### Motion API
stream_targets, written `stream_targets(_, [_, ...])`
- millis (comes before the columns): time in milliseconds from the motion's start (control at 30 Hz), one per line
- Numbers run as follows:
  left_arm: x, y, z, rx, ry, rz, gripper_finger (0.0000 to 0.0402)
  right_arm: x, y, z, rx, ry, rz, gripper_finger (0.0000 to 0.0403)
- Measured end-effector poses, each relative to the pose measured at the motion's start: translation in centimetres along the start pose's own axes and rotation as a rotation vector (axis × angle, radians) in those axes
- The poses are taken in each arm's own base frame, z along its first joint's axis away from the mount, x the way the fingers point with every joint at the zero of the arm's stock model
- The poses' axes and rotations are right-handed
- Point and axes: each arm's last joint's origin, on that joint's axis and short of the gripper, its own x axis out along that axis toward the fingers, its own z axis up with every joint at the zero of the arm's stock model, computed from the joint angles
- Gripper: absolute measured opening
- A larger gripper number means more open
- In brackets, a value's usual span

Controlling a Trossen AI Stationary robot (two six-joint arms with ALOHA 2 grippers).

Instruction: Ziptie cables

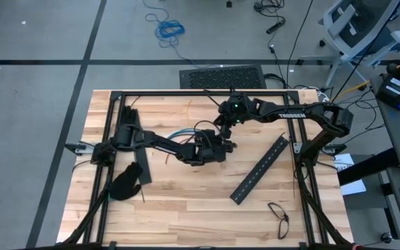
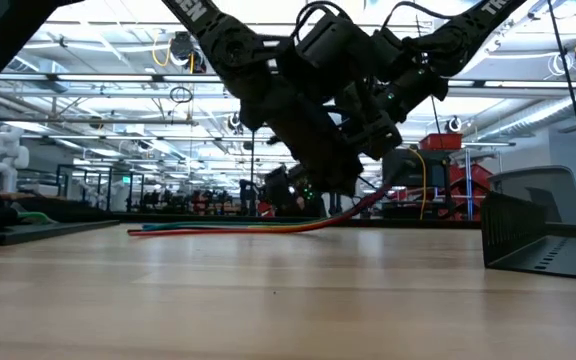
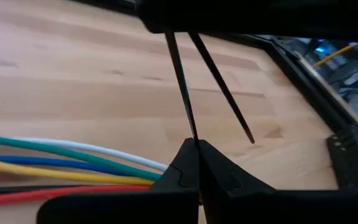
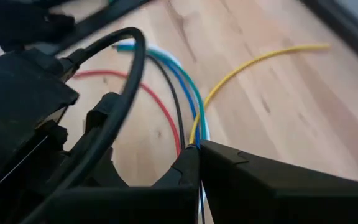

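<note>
Pressed together on a thin, straight, dark plastic ziptie (image 3: 182,81), my left fingers (image 3: 197,163) pinch the strip at their tips, a second dark strip (image 3: 224,90) angling off just beside it above the pale wooden surface (image 3: 73,81). Next to them runs the loose bundle of thin red, blue, white, green and yellow cables (image 3: 67,165), its free ends resting on the wood near the middle of the surface (image 1: 186,201). My right fingers (image 4: 199,163) are closed next to that same bundle (image 4: 188,109) where the wires converge, and the strands fan out beyond the tips, the yellow one curving away from the rest. Seen from above, my left gripper (image 1: 217,148) and right gripper (image 1: 225,119) sit close together at the centre, with a long flat black slotted bar (image 1: 261,169) lying diagonally to their right and a black glove (image 1: 125,182) near the left edge.
</note>
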Motion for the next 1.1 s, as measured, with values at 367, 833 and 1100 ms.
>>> stream_targets(367, [0.7, -1.0, -1.4, 0.054, 0.044, -0.041, 0.0, -0.1, -0.1, -1.3, 0.076, 0.127, -0.033, 0.0])
stream_targets(833, [-0.3, -0.8, -0.2, 0.146, 0.06, 0.027, 0.0, -0.1, -0.1, -0.6, -0.185, 0.061, -0.024, 0.0])
stream_targets(1100, [-0.3, -0.8, -0.1, 0.13, 0.061, 0.026, 0.0, -0.1, -0.1, -0.5, -0.049, 0.048, -0.012, 0.0])
